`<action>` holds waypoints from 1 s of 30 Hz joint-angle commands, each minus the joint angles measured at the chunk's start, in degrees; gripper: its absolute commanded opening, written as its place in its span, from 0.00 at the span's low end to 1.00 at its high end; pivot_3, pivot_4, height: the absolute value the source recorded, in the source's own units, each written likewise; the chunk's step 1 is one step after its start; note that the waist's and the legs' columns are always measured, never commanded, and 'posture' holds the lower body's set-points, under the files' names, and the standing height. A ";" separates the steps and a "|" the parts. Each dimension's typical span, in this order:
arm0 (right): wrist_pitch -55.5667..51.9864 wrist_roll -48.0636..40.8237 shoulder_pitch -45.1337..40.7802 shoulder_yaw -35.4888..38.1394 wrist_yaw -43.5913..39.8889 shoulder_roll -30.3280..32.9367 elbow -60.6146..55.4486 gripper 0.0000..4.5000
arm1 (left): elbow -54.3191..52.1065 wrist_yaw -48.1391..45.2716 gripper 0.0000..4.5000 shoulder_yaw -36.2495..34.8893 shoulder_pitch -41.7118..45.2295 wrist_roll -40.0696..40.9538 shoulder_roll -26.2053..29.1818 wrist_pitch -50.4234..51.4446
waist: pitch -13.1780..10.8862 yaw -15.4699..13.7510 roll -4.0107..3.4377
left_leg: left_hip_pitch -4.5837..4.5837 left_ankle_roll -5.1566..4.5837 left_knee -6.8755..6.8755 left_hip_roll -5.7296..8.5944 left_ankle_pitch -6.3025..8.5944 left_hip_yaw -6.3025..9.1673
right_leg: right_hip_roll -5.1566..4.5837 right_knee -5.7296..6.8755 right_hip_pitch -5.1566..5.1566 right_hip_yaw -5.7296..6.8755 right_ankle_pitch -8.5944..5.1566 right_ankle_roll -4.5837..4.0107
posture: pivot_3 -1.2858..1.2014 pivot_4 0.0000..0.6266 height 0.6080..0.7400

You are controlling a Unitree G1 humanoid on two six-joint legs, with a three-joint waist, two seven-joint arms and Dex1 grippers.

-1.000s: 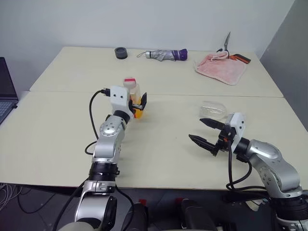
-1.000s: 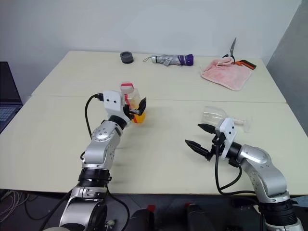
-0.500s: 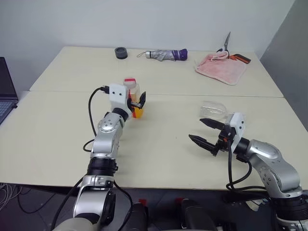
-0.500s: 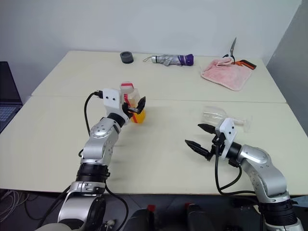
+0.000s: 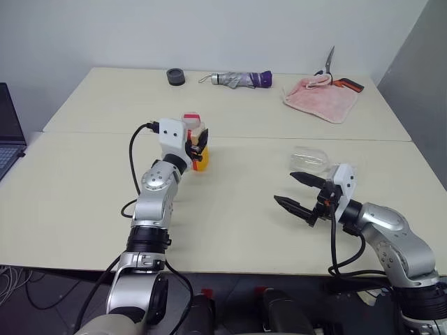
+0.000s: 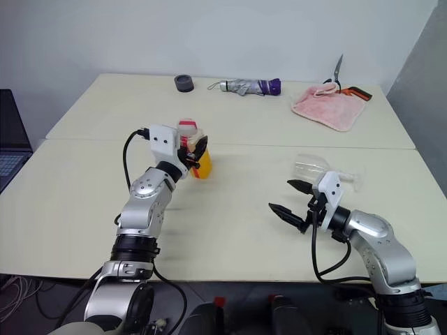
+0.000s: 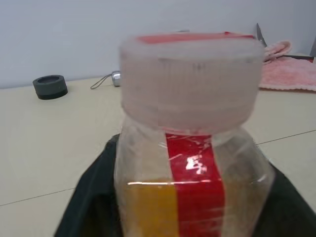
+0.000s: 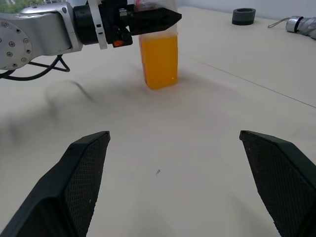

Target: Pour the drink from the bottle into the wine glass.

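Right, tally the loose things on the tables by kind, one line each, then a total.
Bottle: 1
Wine glass: 1
Umbrella: 1
Towel: 1
Scissors: 1
Tape roll: 1
Total: 6

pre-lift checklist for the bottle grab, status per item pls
1. Left gripper shut on bottle: not ok, still closing.
2. Bottle upright on table: ok.
3. Cap on, must come off before pouring: not ok.
4. Wine glass upright to receive the drink: not ok, it lies on its side.
5. Right gripper open, holding nothing: ok.
6. Grip firm enough to lift: cannot tell.
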State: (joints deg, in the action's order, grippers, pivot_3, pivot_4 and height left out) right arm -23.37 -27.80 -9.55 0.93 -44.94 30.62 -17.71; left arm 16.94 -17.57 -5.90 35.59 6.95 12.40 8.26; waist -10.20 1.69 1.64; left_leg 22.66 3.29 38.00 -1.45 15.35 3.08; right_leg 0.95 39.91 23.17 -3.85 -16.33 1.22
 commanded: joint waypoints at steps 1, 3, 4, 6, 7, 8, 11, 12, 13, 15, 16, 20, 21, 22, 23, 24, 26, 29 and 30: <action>0.30 -0.17 -0.03 0.41 -0.20 0.27 -1.47 1.00 | -3.22 -0.40 0.40 -0.38 -0.03 1.02 0.48 -0.75 | 0.00 0.00 0.00 | 0.00 0.00 0.00 0.00 0.00 0.00 | 0.00 0.00 0.00 0.00 0.00 0.00 | 0.52 0.24 1.00; 0.31 -0.16 -0.11 0.38 -0.19 0.22 -1.47 1.00 | -3.96 -0.70 0.40 -0.36 -0.61 0.92 0.83 -0.67 | 0.00 0.01 0.00 | 0.00 0.00 0.00 0.00 0.00 0.00 | 0.00 0.00 0.00 0.00 0.00 0.00 | 0.52 0.24 1.00; 0.37 -0.12 -0.12 0.34 -0.14 0.16 -1.49 1.00 | -4.39 -0.93 0.40 -0.37 -0.94 0.91 1.04 -0.60 | 0.00 0.02 0.00 | 0.00 0.00 0.00 0.00 0.00 0.00 | 0.00 0.00 0.00 -0.01 0.00 0.00 | 0.52 0.24 1.00; 0.51 -0.04 -0.12 0.33 -0.01 0.03 -1.46 1.00 | -5.47 -1.82 0.40 -0.24 -1.58 1.06 1.53 -0.30 | 0.00 0.03 0.00 | -0.01 0.00 0.00 -0.01 0.00 -0.01 | 0.00 0.00 0.00 -0.01 0.00 0.00 | 0.52 0.24 1.00; 0.60 0.02 -0.10 0.33 0.11 -0.06 -1.43 1.00 | -6.23 -2.51 0.40 -0.13 -1.96 1.29 1.87 0.08 | 0.00 0.06 0.00 | -0.01 0.00 0.00 -0.01 0.00 0.00 | 0.00 0.00 0.00 -0.01 0.00 0.00 | 0.52 0.24 1.00; 0.72 0.09 -0.06 0.36 0.26 -0.17 -1.41 1.00 | -7.14 -3.54 0.40 0.07 -2.40 1.61 2.32 0.46 | 0.00 0.10 0.00 | -0.01 0.00 0.00 -0.01 0.00 -0.01 | 0.00 0.00 0.00 -0.01 0.00 0.00 | 0.52 0.24 1.00; 0.97 0.26 0.09 0.46 0.68 -0.43 -1.40 1.00 | -9.87 -7.35 0.40 0.54 -3.51 3.83 3.50 2.24 | 0.00 0.07 0.00 | 0.00 0.00 0.00 -0.02 0.00 0.00 | 0.00 0.00 0.00 0.00 0.00 0.00 | 0.52 0.24 1.00; 1.17 0.42 0.12 0.49 0.85 -0.53 -1.37 1.00 | -10.72 -8.61 0.40 0.61 -3.83 4.76 3.90 2.96 | 0.00 0.02 0.00 | 0.00 0.00 0.00 -0.02 0.00 0.01 | 0.00 0.00 0.00 0.00 0.00 0.00 | 0.52 0.24 1.00; 1.34 0.60 0.16 0.54 1.11 -0.63 -1.37 1.00 | -11.46 -9.89 0.40 0.72 -4.11 5.51 4.36 3.54 | 0.00 0.01 0.00 | 0.01 0.00 0.00 -0.02 0.00 0.01 | -0.01 0.00 0.00 0.00 0.00 0.00 | 0.52 0.24 1.00; 1.58 0.91 0.32 0.75 1.82 -0.91 -1.44 1.00 | -12.57 -12.71 0.40 0.87 -4.60 7.32 5.11 4.32 | 0.00 0.01 0.00 | 0.02 0.00 0.01 -0.02 0.00 0.02 | -0.01 0.00 0.00 0.01 0.00 0.00 | 0.52 0.24 1.00; 1.83 1.21 0.40 0.74 2.06 -0.92 -1.44 1.00 | -12.92 -13.74 0.40 0.91 -4.74 8.08 5.33 4.68 | 0.00 0.00 0.00 | 0.02 0.00 0.01 -0.02 0.00 0.02 | -0.01 0.00 0.00 0.02 0.00 0.00 | 0.52 0.24 1.00; 1.27 1.93 1.72 0.95 2.95 -0.57 -2.46 1.00 | -13.67 -20.58 0.40 2.21 -4.92 11.42 6.64 5.92 | 0.00 0.01 0.00 | 0.02 0.00 0.01 -0.02 0.00 0.02 | -0.01 0.00 0.01 0.03 0.00 0.00 | 0.52 0.24 1.00; 0.99 1.88 2.21 1.11 3.10 -0.38 -2.95 1.00 | -13.74 -22.37 0.40 2.65 -4.84 12.12 6.94 6.31 | 0.00 0.01 0.00 | 0.02 0.00 0.01 -0.01 0.00 0.02 | 0.00 0.00 0.01 0.03 0.00 0.00 | 0.52 0.24 1.00; 0.77 1.79 2.70 1.24 3.18 -0.18 -3.46 1.00 | -13.76 -23.92 0.40 3.04 -4.72 12.78 7.20 6.67 | 0.00 0.01 0.00 | 0.02 0.00 0.01 -0.01 0.00 0.02 | 0.00 0.00 0.01 0.02 0.00 0.00 | 0.52 0.24 1.00; 0.26 1.83 3.35 1.36 3.45 0.20 -4.09 1.00 | -13.65 -25.78 0.40 3.51 -4.50 13.63 7.38 7.19 | 0.00 0.01 0.00 | 0.02 0.00 0.01 -0.01 0.00 0.01 | 0.00 0.00 0.01 0.01 0.00 0.00 | 0.52 0.24 1.00; -0.54 1.88 4.14 1.53 3.88 0.69 -4.80 1.00 | -13.48 -27.75 0.40 4.11 -4.14 14.51 7.48 7.81 | 0.00 0.01 -0.01 | 0.02 0.00 0.01 -0.01 0.00 0.01 | 0.00 0.00 0.01 0.02 0.00 0.00 | 0.52 0.24 1.00; -1.66 1.94 5.53 1.90 4.72 1.61 -6.24 1.00 | -13.12 -31.14 0.40 5.12 -3.35 15.86 7.51 8.67 | 0.00 0.01 0.00 | 0.03 0.00 0.01 -0.02 0.00 0.02 | 0.00 0.00 0.01 0.03 0.00 0.00 | 0.52 0.24 1.00; -4.04 0.42 6.67 3.17 6.13 2.51 -9.74 1.00 | -12.13 -35.78 0.40 6.63 -1.96 16.96 7.63 9.26 | 0.00 0.02 -0.01 | 0.02 0.00 0.02 0.00 0.00 0.01 | 0.01 0.00 0.01 0.02 -0.01 0.01 | 0.52 0.24 1.00; -4.97 -0.33 6.86 3.68 6.65 2.72 -10.99 1.00 | -11.76 -37.24 0.40 7.14 -1.52 17.17 7.66 9.29 | -0.01 0.02 -0.01 | 0.03 0.00 0.02 0.00 0.00 0.02 | 0.01 0.00 0.01 0.02 -0.01 0.01 | 0.52 0.24 1.00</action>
State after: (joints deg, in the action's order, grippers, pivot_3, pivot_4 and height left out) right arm -27.29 -26.31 -2.46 1.97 -39.18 32.81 -24.42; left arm 6.87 -52.18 0.94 31.76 22.33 19.69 18.26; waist -10.20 1.71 1.64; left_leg 22.69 3.29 38.01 -1.44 15.35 3.11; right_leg 0.97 39.91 23.18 -3.82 -16.34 1.23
